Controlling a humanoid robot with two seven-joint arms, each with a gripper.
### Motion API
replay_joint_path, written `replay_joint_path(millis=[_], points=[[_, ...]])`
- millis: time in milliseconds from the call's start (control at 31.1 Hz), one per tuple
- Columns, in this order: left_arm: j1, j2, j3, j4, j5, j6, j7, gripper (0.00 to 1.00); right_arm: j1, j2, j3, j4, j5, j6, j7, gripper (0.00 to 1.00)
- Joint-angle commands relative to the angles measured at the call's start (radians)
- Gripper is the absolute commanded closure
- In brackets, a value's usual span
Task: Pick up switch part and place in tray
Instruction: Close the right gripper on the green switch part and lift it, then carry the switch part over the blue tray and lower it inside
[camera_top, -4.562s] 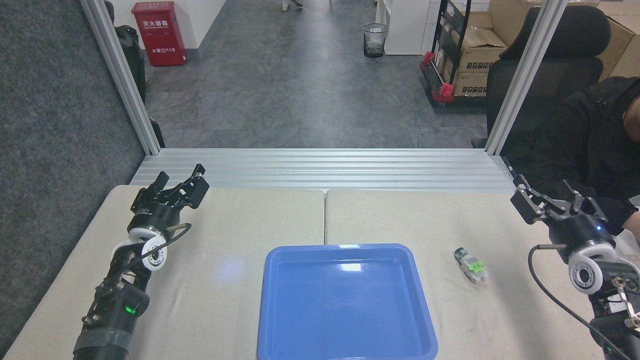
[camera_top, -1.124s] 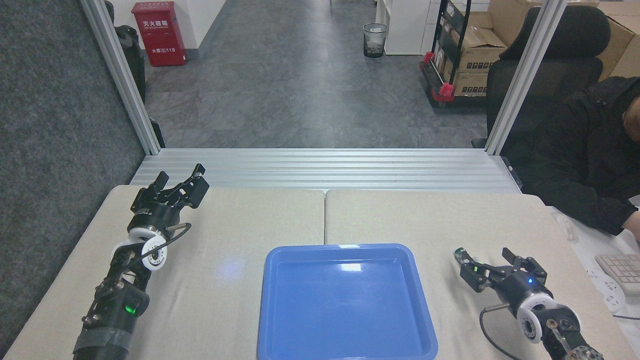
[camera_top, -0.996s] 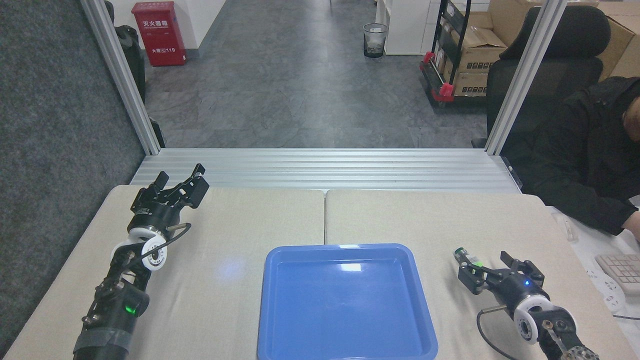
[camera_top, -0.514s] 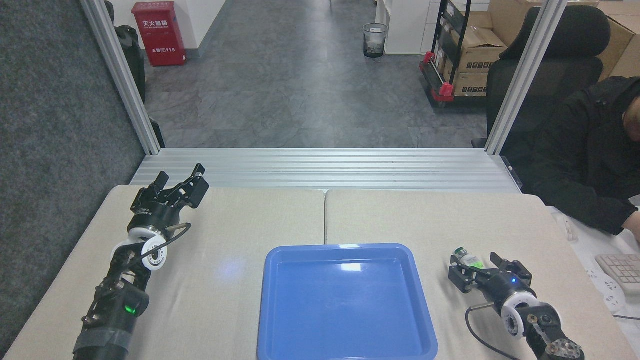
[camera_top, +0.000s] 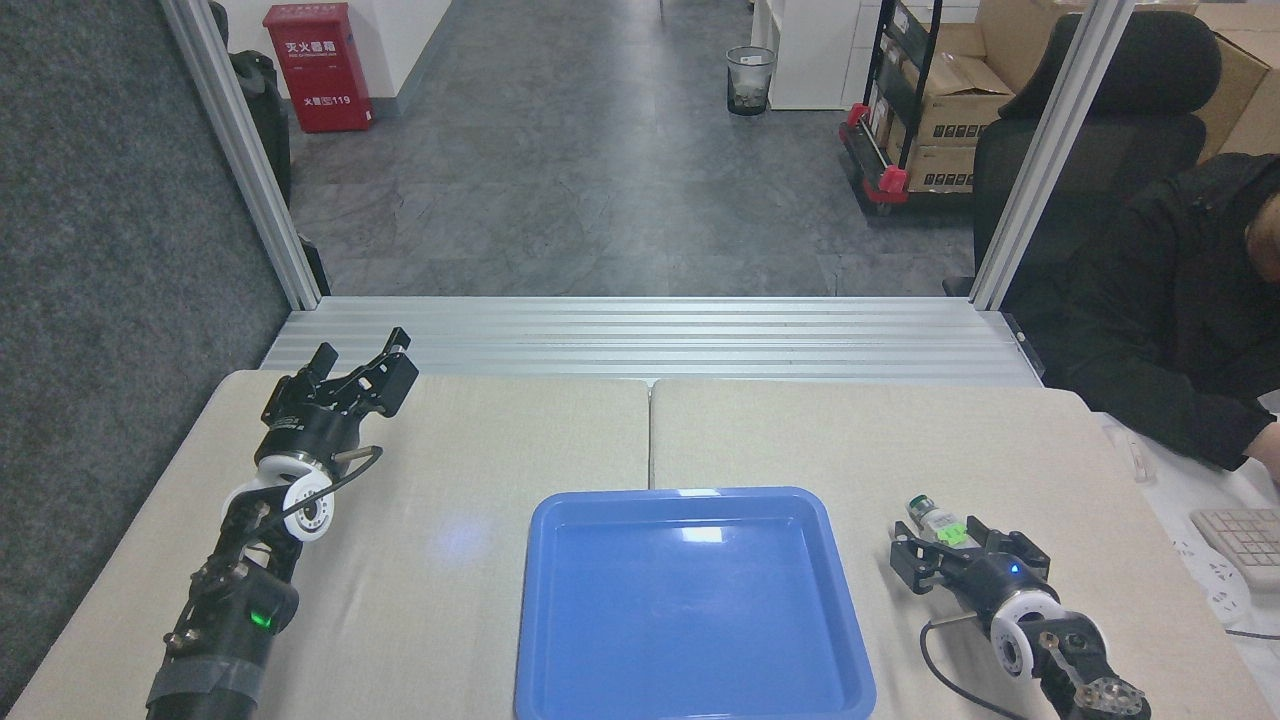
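The switch part (camera_top: 937, 521) is lying on the table (camera_top: 800, 440) near its right edge, just right of the tray (camera_top: 690, 604). Its long axis is running diagonally, with the dark round end pointing toward the far left and the green block toward the near right. The right gripper (camera_top: 950, 553) is reaching in low from the near right corner, its jaws spread apart around the part's green end; whether they are touching it cannot be told. The left gripper (camera_top: 362, 372) is resting near the far left corner with its jaws parted, gripping nothing. A person in a dark jacket (camera_top: 1170, 310) is sitting beyond the right edge.
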Motion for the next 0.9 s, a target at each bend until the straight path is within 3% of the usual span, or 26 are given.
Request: replay_joint_path(millis=[0,225,289,353,418,610,867], points=[[0.0,0.0,-0.023,0.0,0.001,0.0,0.0,0.0,-0.005,0.025,0.012,0.066,0.0,-0.003,-0.002,0.22],[0.0,0.0,-0.023,0.0,0.001,0.0,0.0,0.0,-0.005,0.025,0.005,0.063,-0.017,-0.011,-0.019,0.43],[0.0,0.0,-0.023,0.0,-0.001,0.0,0.0,0.0,-0.005,0.025,0.003,0.061,-0.017,-0.011,-0.022,0.69],[0.0,0.0,-0.023,0.0,-0.001,0.0,0.0,0.0,-0.005,0.022,0.003,0.057,-0.02,-0.013,-0.024,0.8],[0.0,0.0,-0.023,0.0,-0.001,0.0,0.0,0.0,-0.007,0.019,0.002,0.054,-0.021,-0.013,-0.024,1.0],[0.0,0.0,-0.023,0.0,0.001,0.0,0.0,0.0,-0.026,0.016,0.002,-0.001,-0.027,-0.057,-0.042,1.0],[0.0,0.0,-0.023,0.0,0.001,0.0,0.0,0.0,-0.03,-0.014,0.002,-0.276,-0.03,-0.167,-0.048,1.0]])
